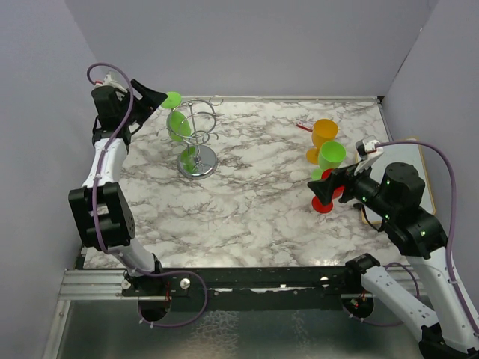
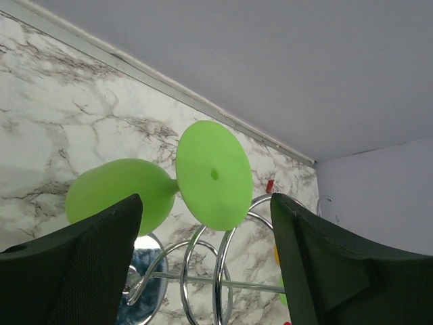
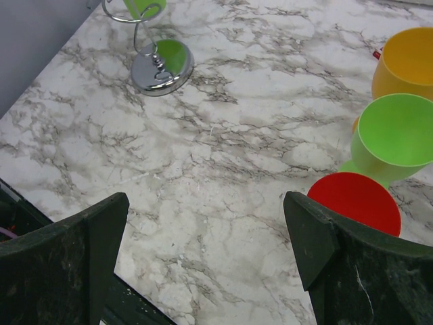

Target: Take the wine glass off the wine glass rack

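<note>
A green wine glass (image 1: 178,124) hangs upside down on the chrome wine glass rack (image 1: 200,120) at the table's back left, its round foot (image 1: 173,99) tipped toward the left. My left gripper (image 1: 158,97) is open just left of that foot, not touching it. In the left wrist view the foot (image 2: 214,175) and bowl (image 2: 118,191) sit just ahead of the open left gripper (image 2: 205,203), above the rack's wire loops (image 2: 220,271). My right gripper (image 1: 330,179) is open and empty at the right, far from the rack; it also shows in the right wrist view (image 3: 204,203).
An orange glass (image 1: 325,134), a green glass (image 1: 331,155) and a red glass (image 1: 324,202) stand together at the right, by my right gripper. The rack's round base (image 1: 197,163) rests on the marble top. Grey walls close the back and sides.
</note>
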